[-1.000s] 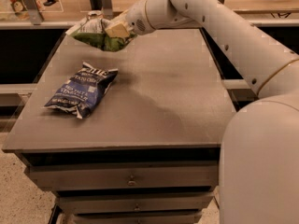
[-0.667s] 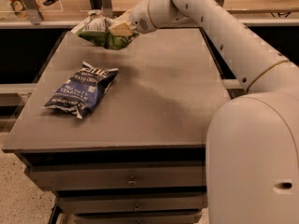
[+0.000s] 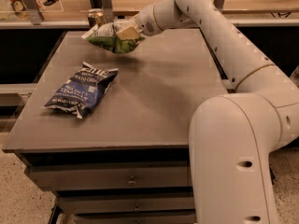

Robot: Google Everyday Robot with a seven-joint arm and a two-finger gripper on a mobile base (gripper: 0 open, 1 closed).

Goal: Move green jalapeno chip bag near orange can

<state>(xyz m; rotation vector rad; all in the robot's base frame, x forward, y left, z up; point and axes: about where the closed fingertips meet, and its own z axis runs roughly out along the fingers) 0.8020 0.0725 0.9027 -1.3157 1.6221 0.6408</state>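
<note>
Two bags are in view over a grey worktop [image 3: 163, 92]. Nearest, on the right, is the robot's bulky white arm [image 3: 233, 148]. The blue bag [image 3: 81, 88] lies flat on the worktop's left part. Farther back, the gripper [image 3: 127, 31] is clamped on the green bag [image 3: 112, 40], holding it crumpled just above the far left of the worktop. Behind it the can [image 3: 96, 17] stands upright, just beside the green bag's white end, its base hidden.
</note>
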